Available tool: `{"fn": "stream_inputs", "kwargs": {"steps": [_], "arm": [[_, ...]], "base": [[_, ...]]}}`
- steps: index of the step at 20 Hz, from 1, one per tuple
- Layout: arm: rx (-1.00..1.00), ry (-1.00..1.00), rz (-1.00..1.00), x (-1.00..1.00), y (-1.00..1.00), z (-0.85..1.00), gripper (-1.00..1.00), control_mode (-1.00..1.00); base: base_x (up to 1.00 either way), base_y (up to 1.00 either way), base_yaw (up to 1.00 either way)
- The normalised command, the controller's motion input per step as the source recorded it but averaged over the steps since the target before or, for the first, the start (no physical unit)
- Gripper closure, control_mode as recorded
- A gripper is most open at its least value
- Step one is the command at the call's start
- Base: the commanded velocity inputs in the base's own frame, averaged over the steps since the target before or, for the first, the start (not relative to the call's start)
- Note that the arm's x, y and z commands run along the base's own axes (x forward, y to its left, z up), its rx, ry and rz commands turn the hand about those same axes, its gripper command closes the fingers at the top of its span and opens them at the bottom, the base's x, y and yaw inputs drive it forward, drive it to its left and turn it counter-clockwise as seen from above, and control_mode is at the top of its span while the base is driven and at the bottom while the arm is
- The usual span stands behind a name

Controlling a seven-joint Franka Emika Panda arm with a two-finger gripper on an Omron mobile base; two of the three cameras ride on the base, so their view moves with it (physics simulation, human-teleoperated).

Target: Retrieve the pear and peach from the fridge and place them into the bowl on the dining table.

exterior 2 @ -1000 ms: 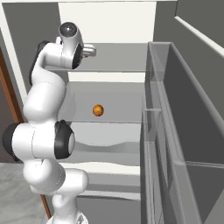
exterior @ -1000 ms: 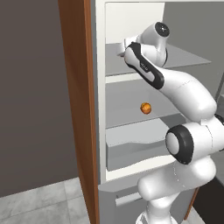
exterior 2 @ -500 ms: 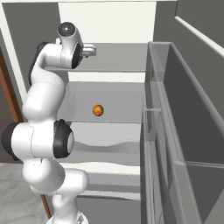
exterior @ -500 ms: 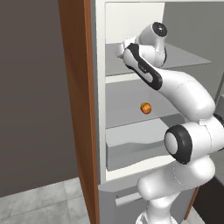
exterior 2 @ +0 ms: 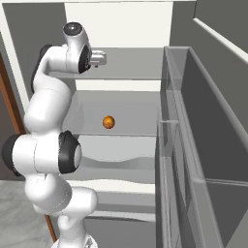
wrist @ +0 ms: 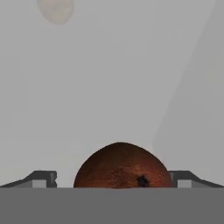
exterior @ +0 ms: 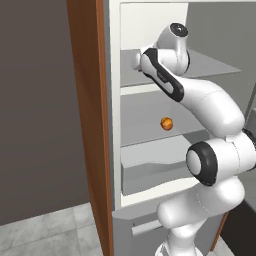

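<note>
- The fridge [exterior: 114, 150] stands open, its white inside and grey shelves facing the robot; its door [exterior 2: 203, 145], with deep grey bins, hangs open along the right side of the right base view.
- The white arm [exterior: 210, 105] rises in front of the fridge and reaches in at the height of the upper shelf [exterior 2: 131, 65].
- The jaws stand wide apart and hold nothing.
- In the hand view, a round reddish-brown fruit [wrist: 121, 166] with a small dark dimple sits right in front of the camera, in the gap between the two dark fingertips [wrist: 43, 178].
- That fruit fills most of the gap. The left tip is a little apart from it, and the right tip is just beside its edge. Whether that tip touches it cannot be told.
- Further off in the hand view, near the top left, a pale, blurred, rounded fruit [wrist: 56, 9] lies against the light grey surface. It is too faint to name.
- A small orange fruit [exterior: 166, 123] rests alone on the middle shelf [exterior 2: 126, 123], one level below the jaws and well apart from them.
- From the right base view, this orange fruit [exterior 2: 108, 122] lies near the middle of its shelf, with a clear gap between it and the arm's upper link.
- A brown wooden panel [exterior: 90, 115] runs beside the left wall of the fridge.
</note>
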Motion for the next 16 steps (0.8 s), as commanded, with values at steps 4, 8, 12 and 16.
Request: {"fn": "stream_inputs", "kwargs": {"steps": [4, 8, 12, 16], "arm": [[0.00, 0.01, 0.00, 0.01, 0.00, -0.33, 1.00, -1.00], [0.00, 0.00, 0.00, 0.01, 0.00, -0.31, 1.00, -1.00], [0.00, 0.00, 0.00, 0.00, 0.00, -0.28, 1.00, -1.00], [0.04, -0.20, 0.00, -0.27, 0.00, -0.03, 1.00, -1.00]], "base": [[0.00, 0.00, 0.00], [0.00, 0.00, 0.00], [0.00, 0.00, 0.00], [0.00, 0.00, 0.00]]}}
